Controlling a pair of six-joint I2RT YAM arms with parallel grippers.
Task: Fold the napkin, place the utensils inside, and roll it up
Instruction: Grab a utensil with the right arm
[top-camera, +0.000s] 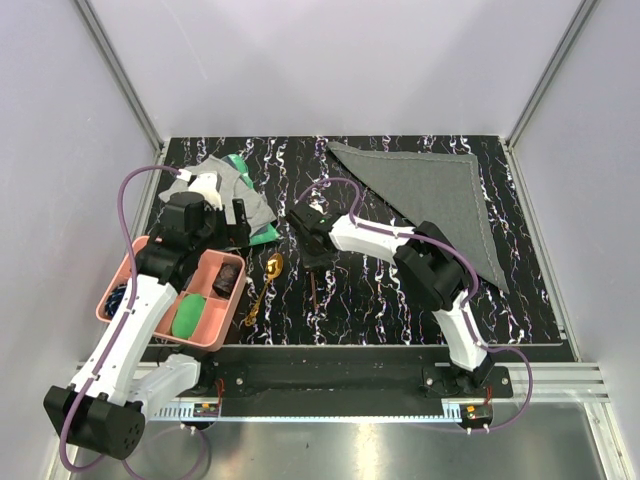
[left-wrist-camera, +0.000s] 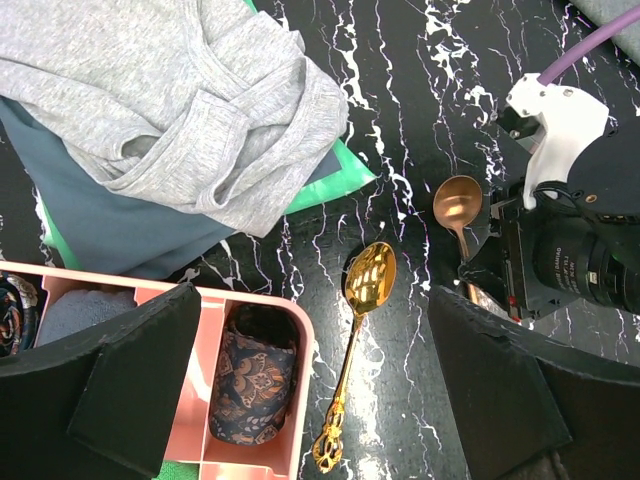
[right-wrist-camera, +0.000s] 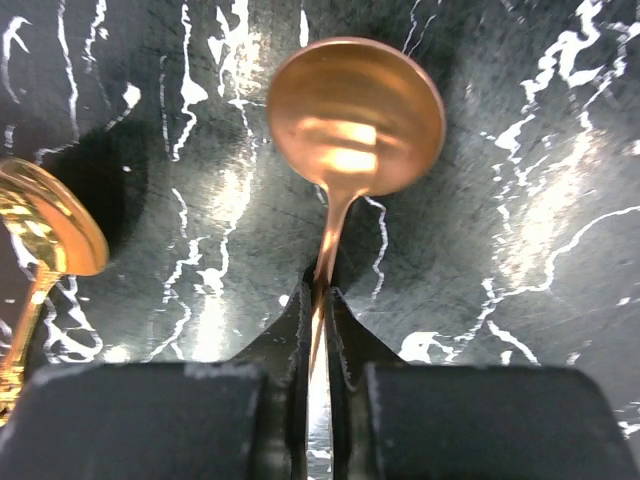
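Right gripper (right-wrist-camera: 318, 300) is down at the table (top-camera: 380, 300), and its jaws are pressed together on the copper spoon (right-wrist-camera: 355, 115), pinching the thin neck just below the round bowl. The bowl points to 12 o'clock in the right wrist view. The gold spoon (left-wrist-camera: 368, 275) lies free on the table at 9 o'clock of it, near but apart.

Over on the other side, the left gripper (left-wrist-camera: 312, 297) hangs above the edge of the pink tray (top-camera: 120, 290), jaws spread wide with nothing between them, and the grey cloth (left-wrist-camera: 180, 110) at its 11 o'clock.

The napkin (top-camera: 435, 195) sits out at 2 o'clock on the table in the top view, laid as a triangle, well apart from both spoons (so there's a carry ahead).

Handling call: the copper spoon looks light, stiff and slick, polished metal on a narrow stem. A pinch this near the bowl could let the long handle swing or slip, and a hold nearer the middle would likely balance better. The napkin looks soft and thin, apt to drag and bunch, so a hemmed corner is the place to take it.
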